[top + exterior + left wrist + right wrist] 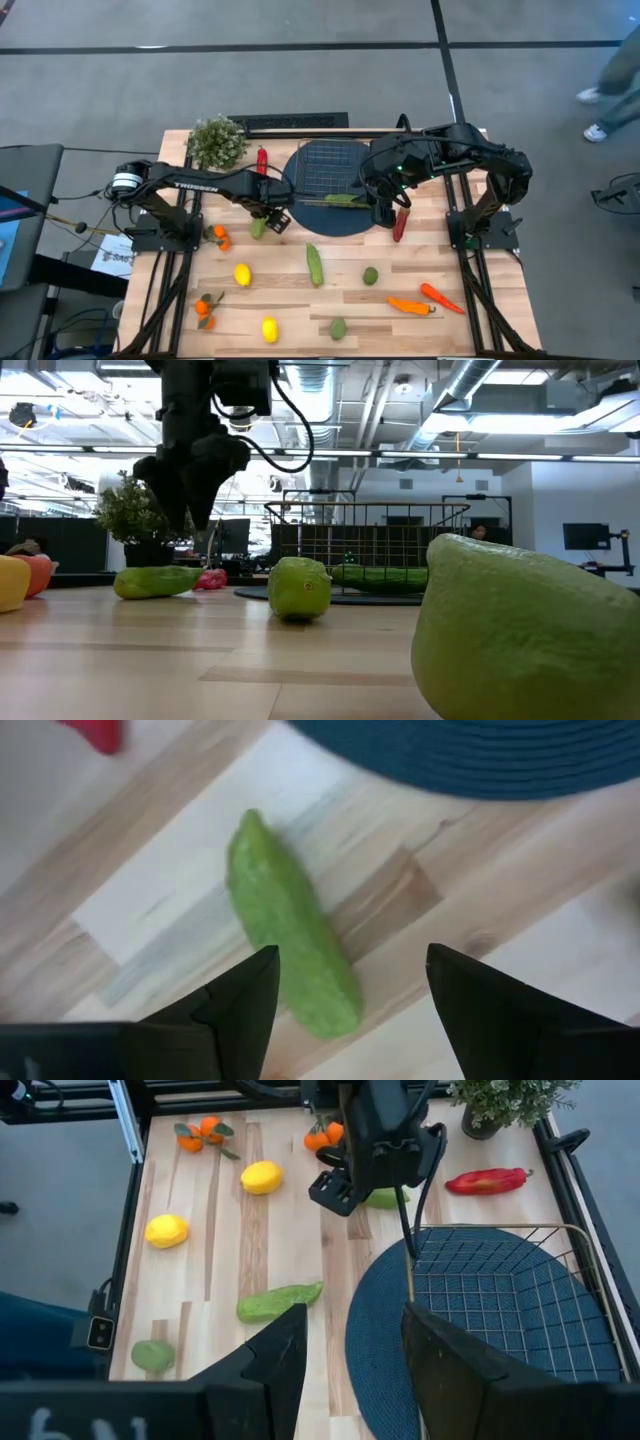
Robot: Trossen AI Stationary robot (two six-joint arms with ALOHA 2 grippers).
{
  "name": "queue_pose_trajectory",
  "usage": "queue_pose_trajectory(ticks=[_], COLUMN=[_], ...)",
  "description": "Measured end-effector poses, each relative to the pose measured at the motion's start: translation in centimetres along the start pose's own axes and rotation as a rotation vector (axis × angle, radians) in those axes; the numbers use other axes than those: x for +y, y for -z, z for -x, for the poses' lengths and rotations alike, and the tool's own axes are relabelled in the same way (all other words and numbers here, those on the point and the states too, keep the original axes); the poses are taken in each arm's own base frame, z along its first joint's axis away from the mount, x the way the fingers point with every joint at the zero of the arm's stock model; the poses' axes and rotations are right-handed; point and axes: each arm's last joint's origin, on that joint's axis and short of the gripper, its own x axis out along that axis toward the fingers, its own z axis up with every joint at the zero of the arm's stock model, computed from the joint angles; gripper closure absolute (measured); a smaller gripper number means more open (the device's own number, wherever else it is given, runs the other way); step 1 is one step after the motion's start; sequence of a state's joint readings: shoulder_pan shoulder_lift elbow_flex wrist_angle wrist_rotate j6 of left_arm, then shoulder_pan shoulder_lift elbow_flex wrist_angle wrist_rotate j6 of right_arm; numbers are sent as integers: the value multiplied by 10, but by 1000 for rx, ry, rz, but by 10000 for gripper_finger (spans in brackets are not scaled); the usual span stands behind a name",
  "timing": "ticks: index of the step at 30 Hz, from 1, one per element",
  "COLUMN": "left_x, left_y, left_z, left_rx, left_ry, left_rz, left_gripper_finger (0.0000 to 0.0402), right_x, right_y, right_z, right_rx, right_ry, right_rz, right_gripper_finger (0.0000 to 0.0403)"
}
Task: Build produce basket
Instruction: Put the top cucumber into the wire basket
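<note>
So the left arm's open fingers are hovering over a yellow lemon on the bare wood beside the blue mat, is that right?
Not quite: the thing under the left gripper is a green cucumber, not a yellow lemon. The left wrist view shows it lying on the bare wood between the open fingers, beside the edge of the blue mat.

Pale wood table (470, 310); thin wire basket (312, 180); ribbed woven mat (380, 1330).

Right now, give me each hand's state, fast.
Left hand: open, empty, hovering over a green cucumber beside the mat.
Right hand: open, empty, by the basket.
</note>
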State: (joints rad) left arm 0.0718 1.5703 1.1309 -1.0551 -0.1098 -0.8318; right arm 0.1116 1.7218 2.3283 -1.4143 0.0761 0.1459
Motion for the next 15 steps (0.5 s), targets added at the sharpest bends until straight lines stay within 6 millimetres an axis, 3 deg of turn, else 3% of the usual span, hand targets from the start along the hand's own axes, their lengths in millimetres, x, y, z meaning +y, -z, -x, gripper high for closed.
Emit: queue_pose_trajectory(ticks=[6,15], left_x=[9,13], left_y=[6,15], left_z=[-9,-35], left_rx=[63,76], left_ry=[-76,-37], left_rz=[18,63], left_gripper_finger=[161,162], right_x=[0,0], right_y=[0,0], right_z=[0,0], right_rx=[1,0], right_ry=[0,0], right_rz=[0,0], right_gripper_finger=[220,227])
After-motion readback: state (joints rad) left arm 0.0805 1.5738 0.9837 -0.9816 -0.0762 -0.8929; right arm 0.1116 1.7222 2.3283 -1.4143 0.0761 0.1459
